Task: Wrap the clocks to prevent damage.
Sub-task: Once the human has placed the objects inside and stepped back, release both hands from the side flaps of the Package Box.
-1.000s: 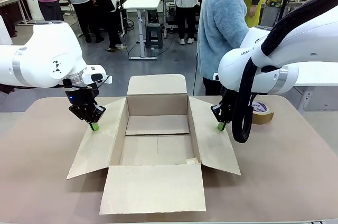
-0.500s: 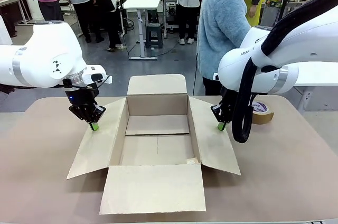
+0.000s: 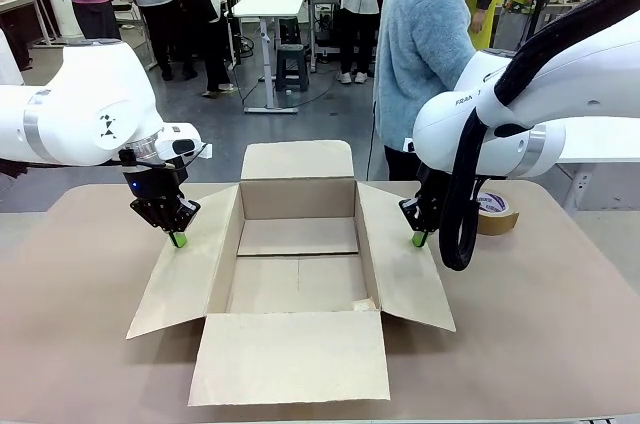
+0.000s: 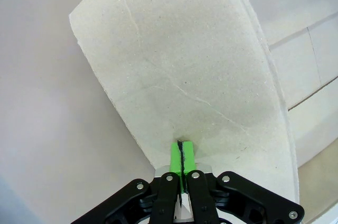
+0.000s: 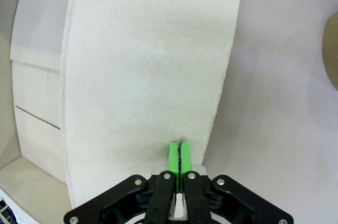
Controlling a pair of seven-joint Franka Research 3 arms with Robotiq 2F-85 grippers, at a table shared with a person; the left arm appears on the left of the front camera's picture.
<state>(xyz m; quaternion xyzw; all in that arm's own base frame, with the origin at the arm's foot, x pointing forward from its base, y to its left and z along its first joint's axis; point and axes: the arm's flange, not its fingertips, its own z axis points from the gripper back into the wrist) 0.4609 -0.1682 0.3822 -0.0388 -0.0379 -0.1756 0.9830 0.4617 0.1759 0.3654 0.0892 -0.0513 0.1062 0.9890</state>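
Worktop (image 3: pixel 80 344) is taken up by an open box (image 3: pixel 297 199) set between the arms, the left fingers (image 3: pixel 178 239) being pressed together at the left flap's (image 3: pixel 185 279) outer edge, the right fingers (image 3: pixel 418 239) likewise at the right flap (image 3: pixel 405 274), the cavity lying inward, equally near both.

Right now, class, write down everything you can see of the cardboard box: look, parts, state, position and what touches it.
The cardboard box is plain brown, open and looks empty, standing on the table. Its far flap leans back, its near flap lies flat, both side flaps slope outward. The left gripper, shut, touches the left flap at its outer edge; the right gripper, shut, touches the right flap likewise.
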